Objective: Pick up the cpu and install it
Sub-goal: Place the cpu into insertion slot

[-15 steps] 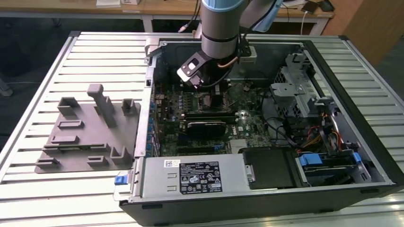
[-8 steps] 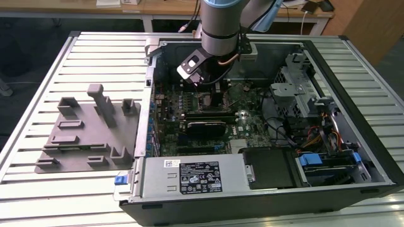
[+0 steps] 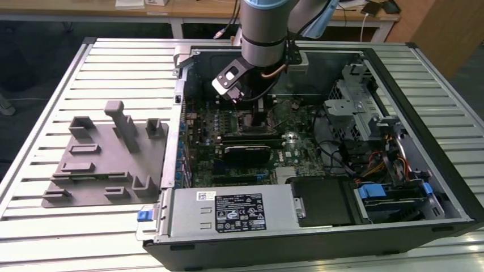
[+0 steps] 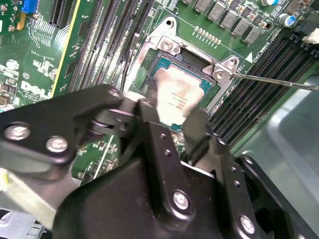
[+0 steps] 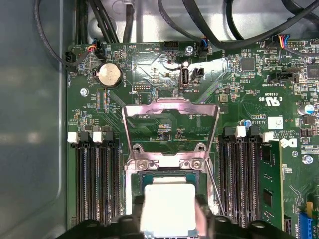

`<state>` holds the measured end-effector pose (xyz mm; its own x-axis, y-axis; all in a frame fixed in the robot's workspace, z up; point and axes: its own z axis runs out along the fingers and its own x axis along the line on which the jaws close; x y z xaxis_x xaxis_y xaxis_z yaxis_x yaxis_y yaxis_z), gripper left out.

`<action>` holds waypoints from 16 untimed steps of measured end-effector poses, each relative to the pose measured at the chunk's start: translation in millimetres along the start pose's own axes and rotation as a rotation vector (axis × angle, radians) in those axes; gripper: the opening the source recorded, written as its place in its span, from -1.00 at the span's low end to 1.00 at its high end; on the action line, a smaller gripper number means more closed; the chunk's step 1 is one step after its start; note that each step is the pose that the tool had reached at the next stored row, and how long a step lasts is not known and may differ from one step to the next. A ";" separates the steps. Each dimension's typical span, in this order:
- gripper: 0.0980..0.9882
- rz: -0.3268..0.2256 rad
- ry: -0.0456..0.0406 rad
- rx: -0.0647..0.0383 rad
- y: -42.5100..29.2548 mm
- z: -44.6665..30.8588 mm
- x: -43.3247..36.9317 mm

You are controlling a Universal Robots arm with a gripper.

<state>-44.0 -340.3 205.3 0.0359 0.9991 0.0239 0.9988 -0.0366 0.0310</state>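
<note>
Cpu (image 5: 167,209) first: it's a thin, flat square with a bright metal lid and a pale rim. You should expect it to be light and stiff. The lid looks slick, and the underside and the socket's contacts are probably easy to damage. So hold it by two opposite edges, keep it level, and squeeze gently.

In the second wrist view the claw (image 4: 172,113) is set to do just that. It is open around the cpu, with one of its fingers (image 4: 195,127) on each side.

The cpu lies squarely over the socket (image 5: 164,177). You cannot tell from these views whether it is seated or just above.

The load plate (image 5: 170,105) is flipped open, clear of the cpu, and the thin lever (image 4: 274,79) is swung out to one side. Memory slots (image 5: 94,179) flank the socket on both sides.

In the exterior view the arm (image 3: 264,28) reaches into the open case (image 3: 446,187) at about 12 o'clock of the board. A grey fixture (image 3: 98,170) lies on the counter (image 3: 45,238) at 9 o'clock from the case.
</note>
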 end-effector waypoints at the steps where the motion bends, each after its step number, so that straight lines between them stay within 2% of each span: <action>1: -0.15 0.000 0.0000 0.000 0.0 0.0 0.0; 3: -0.42 0.000 -0.0001 0.000 0.0 -0.1 0.0; 4: -0.42 0.000 0.0000 0.000 0.0 -0.1 0.0; 6: -0.68 0.000 0.0000 0.000 0.0 -0.2 0.0; 7: -0.68 0.000 0.0000 0.000 0.0 -0.2 0.0; 9: -0.94 0.000 0.0000 0.000 0.0 -0.3 0.0; 16: -0.98 0.000 0.0000 0.000 0.0 -0.1 0.0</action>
<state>-44.0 -340.3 205.5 0.0359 0.9991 0.0238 0.9988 -0.0366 0.0310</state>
